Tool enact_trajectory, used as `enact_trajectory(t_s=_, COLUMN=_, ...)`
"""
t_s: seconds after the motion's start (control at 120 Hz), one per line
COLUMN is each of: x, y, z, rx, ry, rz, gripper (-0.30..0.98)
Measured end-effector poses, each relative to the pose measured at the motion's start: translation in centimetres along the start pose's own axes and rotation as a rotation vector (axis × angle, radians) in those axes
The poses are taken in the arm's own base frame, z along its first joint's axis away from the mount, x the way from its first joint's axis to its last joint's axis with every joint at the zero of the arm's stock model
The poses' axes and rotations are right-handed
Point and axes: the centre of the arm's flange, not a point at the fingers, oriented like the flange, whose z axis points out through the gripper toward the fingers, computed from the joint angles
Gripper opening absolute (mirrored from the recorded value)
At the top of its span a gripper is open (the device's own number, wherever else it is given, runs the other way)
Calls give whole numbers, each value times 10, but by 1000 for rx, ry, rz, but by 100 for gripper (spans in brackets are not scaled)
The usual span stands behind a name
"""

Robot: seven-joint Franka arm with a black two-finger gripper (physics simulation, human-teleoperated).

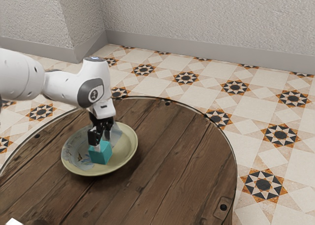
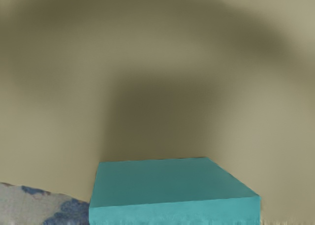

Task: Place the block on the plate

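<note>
A robot arm [image 1: 64, 84] reaches in from the exterior view's left, over a round bench [image 1: 170, 178] of dark wooden planks. Its black gripper [image 1: 101, 140] points down above a shallow, pale yellow-green plate [image 1: 129, 154] with a patterned patch in grey and blue. The fingers are closed around a small teal block [image 1: 100, 155], one against its near side and the other mostly hidden behind it. The block is within the plate's rim; whether its underside touches the plate, I cannot tell. In the wrist view, the block's flat top lies in front of the plate's plain surface, beside the blue pattern. Behind the bench are a patterned tile floor [image 1: 256, 136] and a rough, pale wall [image 1: 206, 18].
</note>
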Motion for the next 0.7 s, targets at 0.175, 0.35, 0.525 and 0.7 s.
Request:
enact_trajectory(t_s=0.175, x=11, y=4, z=-76, rx=90, ry=60, rz=-4, gripper=65)
enact_trajectory(t_s=0.35, x=37, y=2, z=-186, rx=172, ry=106, rz=-40, gripper=67)
enact_trajectory(t_s=0.525, x=34, y=25, z=-258, rx=192, ry=128, rz=-88, gripper=68)
enact_trajectory(t_s=0.7, x=30, y=34, z=-273, rx=165, ry=129, rz=-136, gripper=68)
